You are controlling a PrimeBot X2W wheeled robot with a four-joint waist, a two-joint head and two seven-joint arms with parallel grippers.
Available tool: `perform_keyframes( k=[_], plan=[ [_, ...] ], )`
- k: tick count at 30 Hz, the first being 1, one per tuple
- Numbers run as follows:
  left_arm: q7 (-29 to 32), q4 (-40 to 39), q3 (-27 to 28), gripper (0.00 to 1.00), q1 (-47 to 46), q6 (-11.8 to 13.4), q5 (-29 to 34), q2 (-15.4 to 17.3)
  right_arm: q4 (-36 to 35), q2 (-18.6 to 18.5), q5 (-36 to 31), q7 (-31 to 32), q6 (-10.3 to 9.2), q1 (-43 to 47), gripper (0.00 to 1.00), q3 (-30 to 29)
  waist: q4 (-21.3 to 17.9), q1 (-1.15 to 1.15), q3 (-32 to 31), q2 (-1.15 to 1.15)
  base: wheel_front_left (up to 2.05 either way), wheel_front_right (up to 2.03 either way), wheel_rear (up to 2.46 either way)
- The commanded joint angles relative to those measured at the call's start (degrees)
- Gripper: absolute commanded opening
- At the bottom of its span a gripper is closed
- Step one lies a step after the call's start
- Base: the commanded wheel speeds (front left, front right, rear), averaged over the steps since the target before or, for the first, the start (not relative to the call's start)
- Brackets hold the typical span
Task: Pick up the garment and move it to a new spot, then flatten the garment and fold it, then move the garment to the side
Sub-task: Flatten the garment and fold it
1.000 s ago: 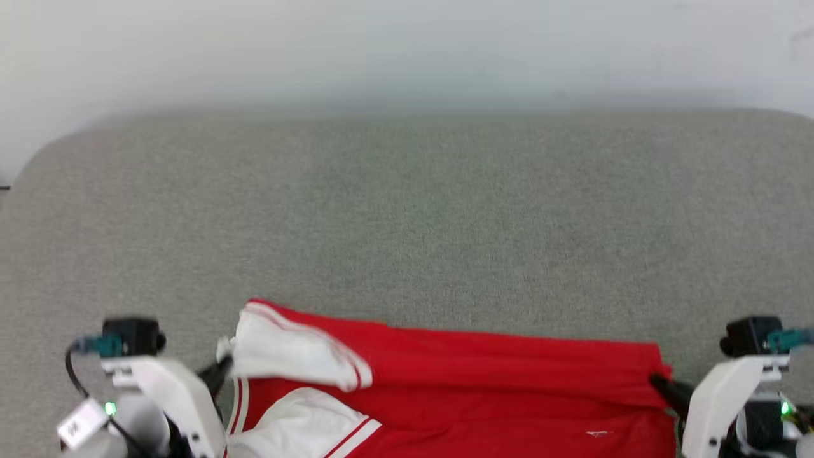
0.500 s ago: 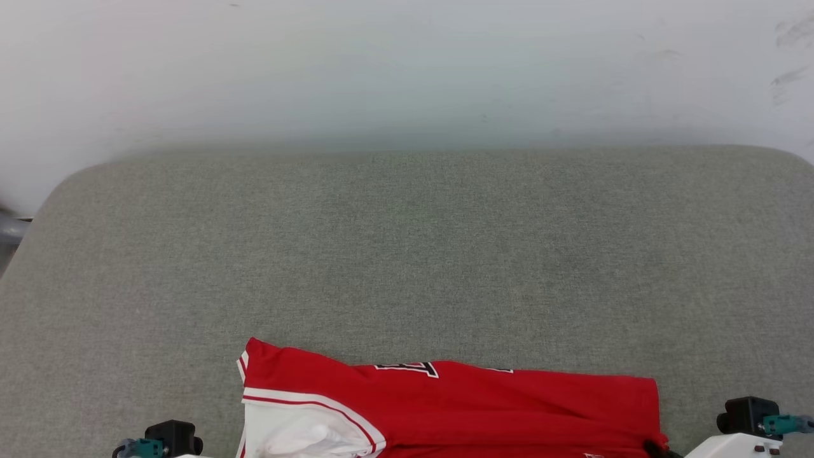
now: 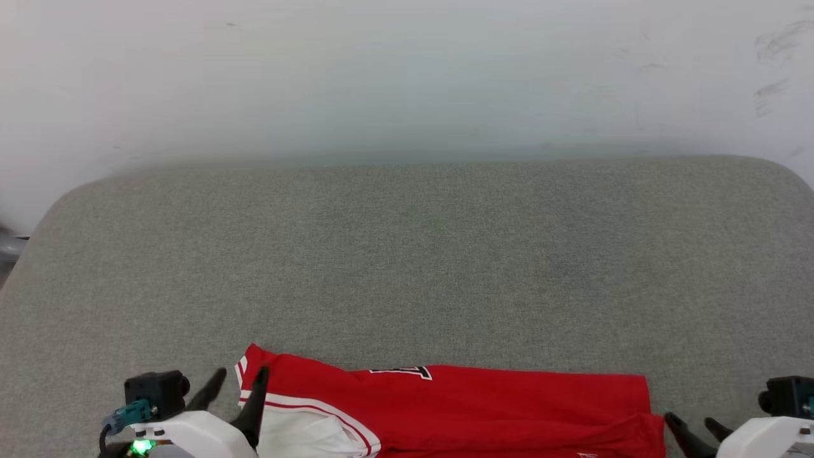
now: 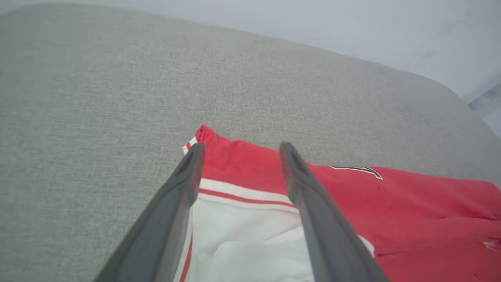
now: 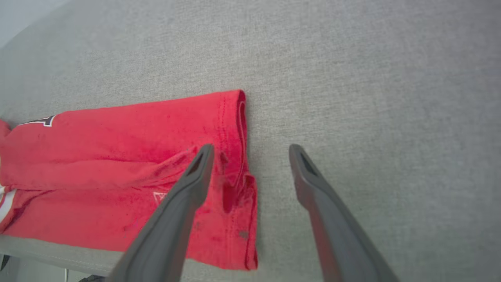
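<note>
The garment [image 3: 483, 404] is a red jersey with a white sleeve and red-white trim, folded into a long band along the near edge of the grey padded table [image 3: 407, 267]. A bit of black print [image 3: 404, 371] peeks out at its far edge. My left gripper [image 3: 240, 380] stands open over the garment's left corner [image 4: 219, 156], nothing between its fingers. My right gripper [image 3: 690, 425] is open at the garment's right end [image 5: 238, 156], one finger over the red hem, the other over bare table, holding nothing.
The grey fabric surface stretches far beyond the garment to a pale wall [image 3: 407, 76]. The table's near edge [image 5: 98, 266] runs just below the garment in the right wrist view. Its corners are rounded.
Both grippers have opened and let go of the garment, which now lies folded flat with the print edge showing. The head camera has tilted up, shifting the picture downward.
</note>
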Motion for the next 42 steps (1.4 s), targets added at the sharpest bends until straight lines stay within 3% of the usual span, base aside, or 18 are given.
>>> perform_keyframes(
  k=[1, 6, 12, 24, 27, 36, 42],
  plan=[
    [-0.91, -0.46, 0.08, 1.0, -0.67, 0.56, 0.91, 0.17, -0.69, -0.38, -0.42, 0.74, -0.05, 0.55, 1.0, -0.51, 0.09, 0.0, -0.03, 0.0, 0.0, 0.0, 0.0],
    [-5.97, -4.18, -0.04, 1.0, -1.15, 4.03, 6.35, 0.24, -3.95, -1.17, -1.93, 8.65, -0.05, 1.72, 1.0, -2.55, 0.88, 0.0, 0.34, 0.0, 0.0, 0.0, 0.0],
    [-9.82, -8.69, 2.05, 1.0, -1.91, 6.7, 11.68, -0.85, -5.89, 0.51, -2.67, 11.82, -0.05, 2.24, 1.0, -2.25, 2.92, 0.0, 2.85, 0.0, 0.0, 0.0, 0.0],
    [-10.55, -11.7, 9.16, 1.0, -2.05, 3.9, 19.27, -6.41, 2.04, 3.0, -2.11, 11.11, -0.05, -1.07, 1.0, 1.17, 5.63, 0.0, 8.92, 0.0, 0.0, 0.0, 0.0],
    [-10.55, -11.2, 9.84, 1.0, -1.87, 3.17, 20.14, -7.42, 4.23, 3.18, -0.79, 11.77, -0.03, -1.38, 0.0, 3.03, 5.7, 0.0, 9.16, 0.0, 0.0, 0.0, 0.0],
    [-10.55, -9.32, 10.8, 1.0, 0.66, 2.06, 22.0, -8.19, 2.28, -0.05, -0.08, 9.4, -0.04, -2.32, 0.0, 4.33, 4.81, 0.0, 5.47, 0.0, 0.0, 0.0, 0.0],
    [-10.43, -9.06, 10.62, 1.0, 2.57, 2.63, 22.24, -7.83, -0.44, -2.4, -0.24, 9.05, -0.06, -2.5, 0.0, 2.93, 3.63, 0.0, 2.36, 0.0, 0.0, 0.0, 0.0]
  ],
)
